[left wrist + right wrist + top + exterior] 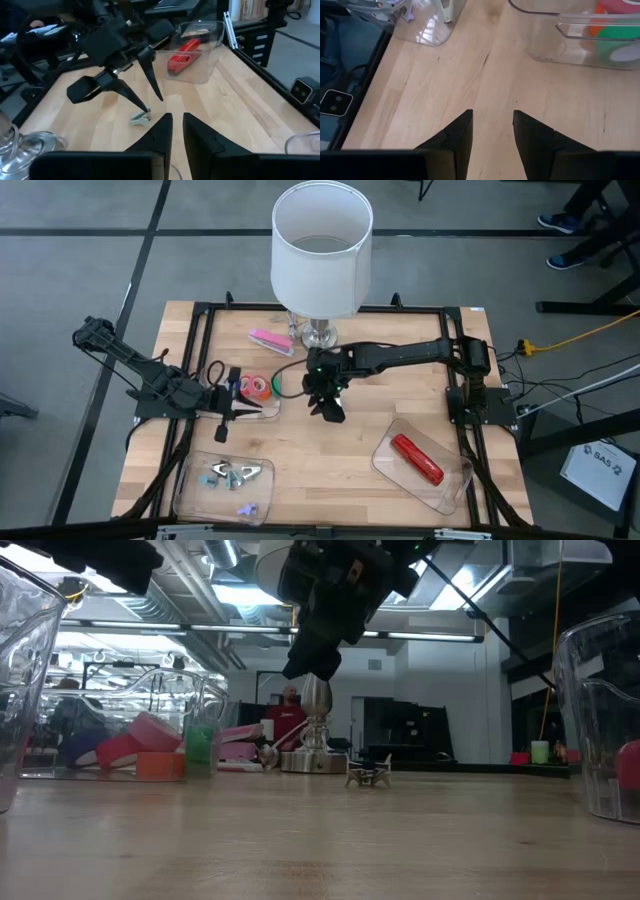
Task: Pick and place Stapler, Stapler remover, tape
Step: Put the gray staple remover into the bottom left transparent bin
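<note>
A wooden table seen from above, with three clear containers on it and a white lamp [321, 255] at the far edge. Much of the sorting looks done. The red stapler [416, 458] lies inside the clear tray [455, 488] at the near right corner. Several staple removers [232, 474] sit in another clear tray [190, 492] at the near left. The tape rolls [255, 386] (red, orange and green show here) are gathered in a third clear bin [268, 409] at the middle left.

What seems left: a pink stapler [270, 340] lies loose on the wood at the far side, beside the lamp base, and one small staple remover [141, 118] rests on the bare table near the centre, outside any tray.

The right gripper [329, 406] hangs above the middle of the table, raised off the wood, its two fingers spread apart with nothing between them; from the left wrist view the loose remover lies just below its fingertips. The left gripper [229, 417] is moving, raised, at the left by the tape bin, its fingers [159, 134] open by a narrow gap and empty.

My guess is the loose remover is the piece now in hand, with the pink stapler to follow
</note>
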Motion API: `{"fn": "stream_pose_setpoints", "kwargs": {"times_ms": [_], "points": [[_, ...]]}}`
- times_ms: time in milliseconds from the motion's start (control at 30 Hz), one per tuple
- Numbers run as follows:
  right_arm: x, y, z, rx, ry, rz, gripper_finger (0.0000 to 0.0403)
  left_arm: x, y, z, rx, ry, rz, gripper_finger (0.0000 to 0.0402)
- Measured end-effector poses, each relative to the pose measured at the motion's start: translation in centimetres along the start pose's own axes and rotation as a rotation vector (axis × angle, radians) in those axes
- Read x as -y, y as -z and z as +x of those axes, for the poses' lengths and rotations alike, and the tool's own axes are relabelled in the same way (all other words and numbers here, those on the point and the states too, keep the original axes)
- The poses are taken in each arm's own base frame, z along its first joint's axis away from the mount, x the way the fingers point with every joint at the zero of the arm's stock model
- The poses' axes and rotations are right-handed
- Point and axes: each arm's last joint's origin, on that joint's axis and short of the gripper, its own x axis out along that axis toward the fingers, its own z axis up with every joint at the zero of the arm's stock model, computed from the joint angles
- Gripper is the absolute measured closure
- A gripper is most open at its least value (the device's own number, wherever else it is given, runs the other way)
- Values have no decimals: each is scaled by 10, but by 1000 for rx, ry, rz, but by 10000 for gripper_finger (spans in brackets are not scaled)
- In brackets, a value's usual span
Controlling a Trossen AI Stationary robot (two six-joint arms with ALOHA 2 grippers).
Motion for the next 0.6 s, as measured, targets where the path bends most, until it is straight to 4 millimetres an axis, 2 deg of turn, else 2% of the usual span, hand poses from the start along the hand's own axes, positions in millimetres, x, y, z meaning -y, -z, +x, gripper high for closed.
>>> {"fn": "stream_pose_setpoints", "kwargs": {"times_ms": [167,367,600], "points": [[-1,0,0,1,-1,-3,261,3,-1,0,15,73,-17,357],[-2,-6,2,52,56,-37,261,8,-3,5,7,172,-220,361],[-22,-1,11,-18,46,-55,261,14,2,18,-36,187,-272,358]]}}
